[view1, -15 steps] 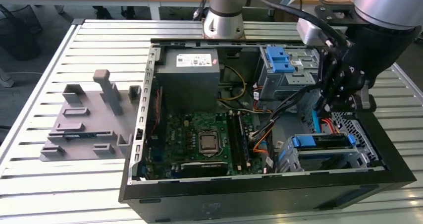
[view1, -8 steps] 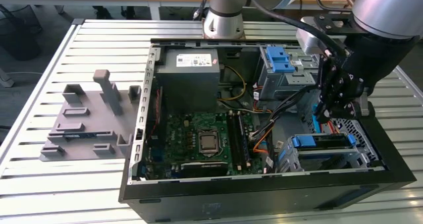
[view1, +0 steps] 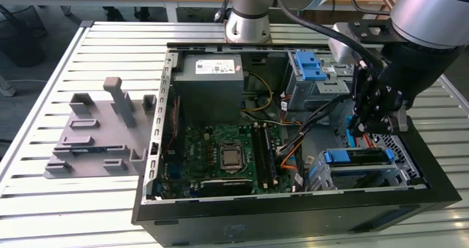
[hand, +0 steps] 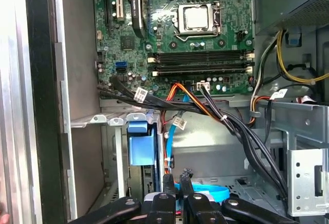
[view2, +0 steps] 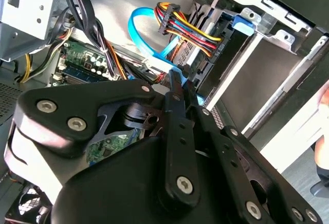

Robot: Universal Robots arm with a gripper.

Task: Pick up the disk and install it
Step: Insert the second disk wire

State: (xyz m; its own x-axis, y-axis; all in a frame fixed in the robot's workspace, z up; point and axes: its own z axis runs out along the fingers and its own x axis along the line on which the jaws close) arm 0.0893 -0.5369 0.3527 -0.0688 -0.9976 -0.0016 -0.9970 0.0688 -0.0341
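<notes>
- while the arm reaches down into the open computer case [view1: 293,204], its pincer [view1: 366,128] hangs at the case's side toward the exterior view's right, just above the lower drive cage [view1: 366,165].
- in the first wrist view the pincer's fingertips [hand: 168,180] stand narrow, nearly together, with no metal body between them; whether they pinch the blue cable [hand: 205,190] beneath them i cannot tell.
- in the second wrist view the pincer's black linkage [view2: 177,131] sits in front of a curved blue cable [view2: 141,29] and a bundle of red, yellow and black wires [view2: 185,26].
- the disk [view1: 359,159] sits in the lower drive cage, inside the case, its blue plastic frame facing up in the exterior view; in the first wrist view its blue end [hand: 140,147] shows seated in the bay, beside the pincer's fingertips.
- the motherboard [view1: 227,155] lies on the floor of the case, beside the cage toward the exterior view's left, and the grey power supply [view1: 212,83] stands beyond it.
- a second drive cage with a blue latch [view1: 311,72] sits further inside the case, beyond the pincer.
- a grey fixture block [view1: 95,135] rests on the slatted worktop [view1: 44,204], outside the case toward the exterior view's left.
</notes>
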